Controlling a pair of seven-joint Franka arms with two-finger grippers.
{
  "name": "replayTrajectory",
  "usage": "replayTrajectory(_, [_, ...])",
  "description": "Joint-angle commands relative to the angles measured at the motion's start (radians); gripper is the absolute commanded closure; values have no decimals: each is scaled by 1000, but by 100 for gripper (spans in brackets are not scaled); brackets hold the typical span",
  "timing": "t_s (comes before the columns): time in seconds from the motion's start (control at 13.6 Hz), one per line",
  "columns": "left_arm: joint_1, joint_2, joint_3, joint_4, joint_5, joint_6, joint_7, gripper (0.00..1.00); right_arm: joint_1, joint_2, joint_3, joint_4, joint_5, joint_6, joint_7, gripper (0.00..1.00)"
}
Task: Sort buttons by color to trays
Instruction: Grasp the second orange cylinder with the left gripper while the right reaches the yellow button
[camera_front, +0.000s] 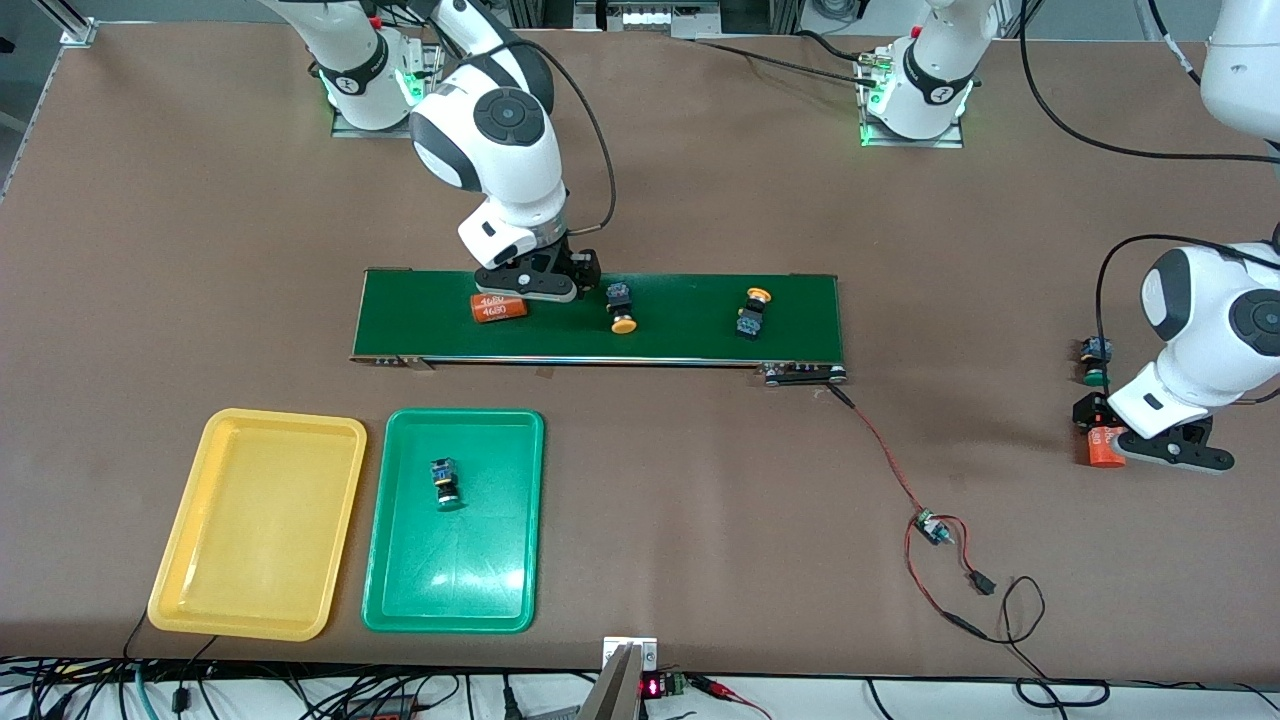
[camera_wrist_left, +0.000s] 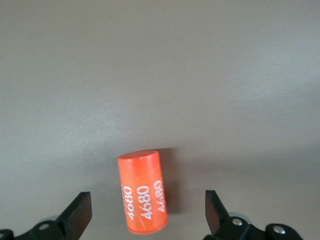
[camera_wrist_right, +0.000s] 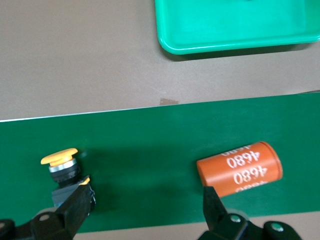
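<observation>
Nearest the camera, yellow tray (camera_front: 180, 590) and green tray (camera_front: 400, 600) are lying side by side, one green button (camera_front: 445, 484) sitting in the green tray, while two yellow buttons (camera_front: 621, 307) are resting on the conveyor belt (camera_front: 680, 335) and both grippers, right gripper (camera_wrist_right: 145, 210) over the belt, left gripper (camera_wrist_left: 148, 217) over an orange cylinder (camera_wrist_left: 142, 198), are gaping wide.

I read "4680" in white, printed twice, on the orange cylinder (camera_front: 498, 308) lying on the conveyor belt (camera_front: 680, 340); my right wrist view shows the same print on it. A second orange cylinder (camera_wrist_left: 142, 199), on the counter (camera_front: 700, 480) at the left arm's end, carries "4680" in repeated white rows. Nothing else is legible to me.
</observation>
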Motion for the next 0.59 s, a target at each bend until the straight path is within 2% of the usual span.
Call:
replayTrajectory(0.0, [50,91,-9,60,19,103,25,0,1,36,5,13,-51,19,36,0])
replayTrajectory(0.15, [67,115,-9,64,15,108,25,4,1,50,5,19,-51,30,36,0])
replayTrajectory(0.37, [68,143,-9,60,-4,108,20,32,-1,92,5,25,-53,79,33,0])
replayTrajectory(0.44, [70,143,-9,60,-8,108,16,43,1,101,5,27,-56,94,33,0])
replayTrajectory(0.51, [70,143,-9,60,-8,106,16,59,-1,110,5,27,-67,104,31,0])
